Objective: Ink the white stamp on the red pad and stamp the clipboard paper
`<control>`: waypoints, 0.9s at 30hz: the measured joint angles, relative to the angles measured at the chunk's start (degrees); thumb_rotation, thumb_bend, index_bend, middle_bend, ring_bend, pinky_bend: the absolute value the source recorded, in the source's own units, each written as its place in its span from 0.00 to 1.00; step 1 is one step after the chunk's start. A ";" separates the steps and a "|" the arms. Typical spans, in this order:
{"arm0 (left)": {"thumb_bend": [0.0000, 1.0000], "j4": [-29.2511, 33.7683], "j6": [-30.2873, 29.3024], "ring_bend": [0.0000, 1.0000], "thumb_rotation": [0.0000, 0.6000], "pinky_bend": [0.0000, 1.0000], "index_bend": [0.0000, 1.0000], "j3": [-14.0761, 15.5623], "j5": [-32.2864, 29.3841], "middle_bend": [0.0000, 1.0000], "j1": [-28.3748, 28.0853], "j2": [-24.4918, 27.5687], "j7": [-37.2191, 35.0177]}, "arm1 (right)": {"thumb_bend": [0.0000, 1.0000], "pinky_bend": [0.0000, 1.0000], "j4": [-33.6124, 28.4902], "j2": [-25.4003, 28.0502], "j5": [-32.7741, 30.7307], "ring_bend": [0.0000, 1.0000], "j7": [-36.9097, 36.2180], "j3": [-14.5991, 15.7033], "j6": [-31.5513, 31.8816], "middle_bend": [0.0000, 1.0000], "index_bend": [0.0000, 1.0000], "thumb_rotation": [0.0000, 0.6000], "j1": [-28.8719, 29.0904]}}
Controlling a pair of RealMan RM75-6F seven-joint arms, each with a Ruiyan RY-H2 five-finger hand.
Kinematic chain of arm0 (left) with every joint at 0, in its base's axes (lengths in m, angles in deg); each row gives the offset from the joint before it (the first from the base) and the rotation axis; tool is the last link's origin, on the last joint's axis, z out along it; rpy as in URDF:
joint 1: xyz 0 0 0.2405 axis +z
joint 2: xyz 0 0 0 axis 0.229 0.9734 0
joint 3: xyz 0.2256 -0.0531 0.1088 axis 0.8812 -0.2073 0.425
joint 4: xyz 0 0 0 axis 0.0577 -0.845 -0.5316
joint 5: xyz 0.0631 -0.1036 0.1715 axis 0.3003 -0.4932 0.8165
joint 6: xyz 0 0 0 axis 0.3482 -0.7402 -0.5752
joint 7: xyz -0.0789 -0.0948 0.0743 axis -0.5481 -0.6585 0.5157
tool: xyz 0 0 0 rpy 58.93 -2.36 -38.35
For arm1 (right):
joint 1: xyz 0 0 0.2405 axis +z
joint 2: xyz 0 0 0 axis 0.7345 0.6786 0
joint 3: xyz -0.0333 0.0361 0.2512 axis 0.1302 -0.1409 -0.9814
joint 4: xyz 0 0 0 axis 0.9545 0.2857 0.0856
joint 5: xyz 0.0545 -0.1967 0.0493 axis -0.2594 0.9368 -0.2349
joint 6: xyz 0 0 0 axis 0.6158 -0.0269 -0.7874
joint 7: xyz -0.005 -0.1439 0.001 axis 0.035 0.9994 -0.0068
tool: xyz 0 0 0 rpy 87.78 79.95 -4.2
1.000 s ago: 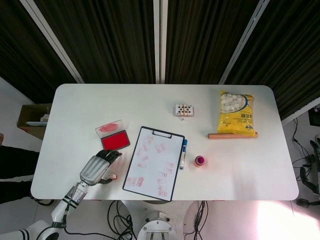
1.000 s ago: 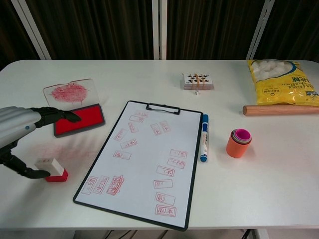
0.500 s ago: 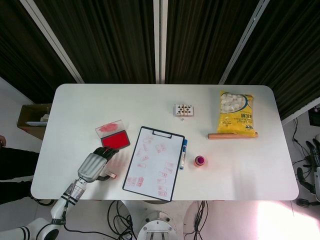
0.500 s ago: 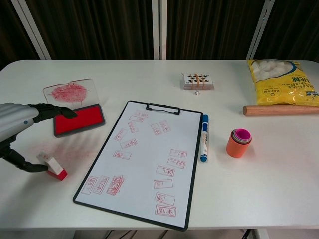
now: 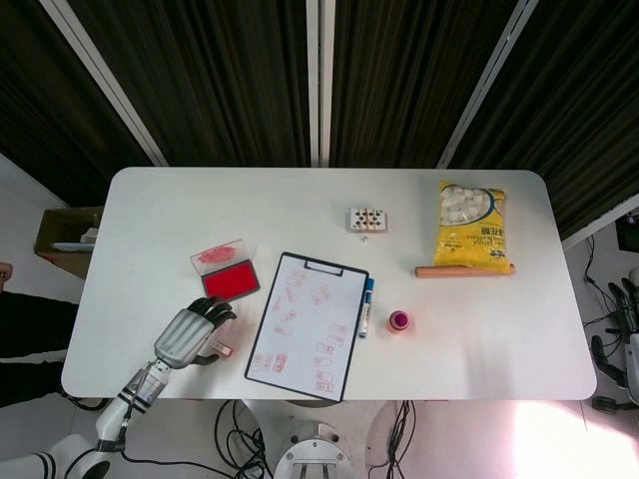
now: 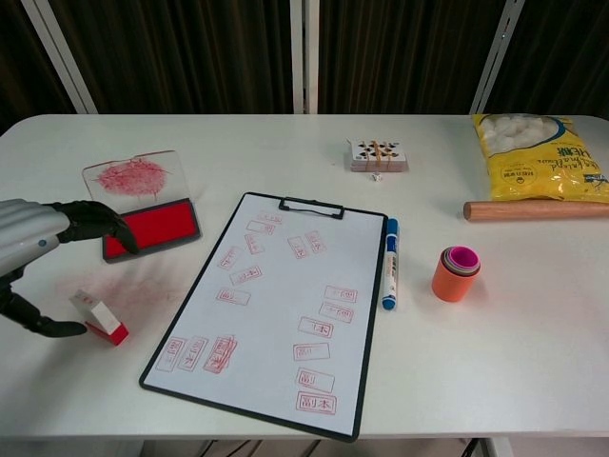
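The white stamp (image 6: 98, 317) with a red base lies at an angle on the table, left of the clipboard (image 6: 276, 305), whose paper carries several red prints. My left hand (image 6: 38, 248) hovers over the stamp, fingers curled above it, thumb tip touching its base; nothing is gripped. From the head view, the left hand (image 5: 190, 334) covers only part of the stamp (image 5: 221, 348). The red ink pad (image 6: 152, 228) lies open just beyond the hand. A sliver of my right hand (image 5: 633, 334) shows off the table's right side, too little to read.
A blue marker (image 6: 388, 265) lies along the clipboard's right edge, with stacked orange cups (image 6: 458, 273) beside it. Cards (image 6: 377, 154), a yellow bag (image 6: 538, 157) and a wooden rolling pin (image 6: 533, 209) sit toward the back right. Red smears stain the table around the stamp.
The stamp turned on the table and stayed in place. My left hand drew back slightly toward the near left edge. The right hand stayed at the head view's right edge.
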 measured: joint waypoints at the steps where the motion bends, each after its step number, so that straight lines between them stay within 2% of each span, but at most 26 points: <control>1: 0.01 -0.01 -0.10 0.15 1.00 0.31 0.36 0.21 0.23 0.29 -0.07 0.08 -0.09 | 0.38 0.00 0.02 -0.02 -0.01 0.00 0.03 0.02 -0.05 0.00 0.00 1.00 0.00; 8: 0.05 -0.68 0.05 0.18 1.00 0.37 0.41 0.85 1.11 0.35 -0.71 0.38 0.24 | 0.38 0.00 0.06 -0.14 0.08 0.00 0.18 0.19 -0.22 0.00 0.00 1.00 -0.01; 16: 0.10 -0.47 0.46 0.21 1.00 0.37 0.42 1.66 1.36 0.42 -1.01 1.10 2.23 | 0.38 0.00 0.17 -0.22 -0.16 0.00 0.31 0.33 -0.87 0.00 0.00 1.00 0.06; 27: 0.19 -2.14 -0.48 0.27 1.00 0.39 0.48 2.14 2.59 0.48 -1.21 0.24 3.39 | 0.38 0.00 -0.21 -0.11 -0.22 0.00 0.86 0.58 -1.51 0.00 0.00 1.00 0.22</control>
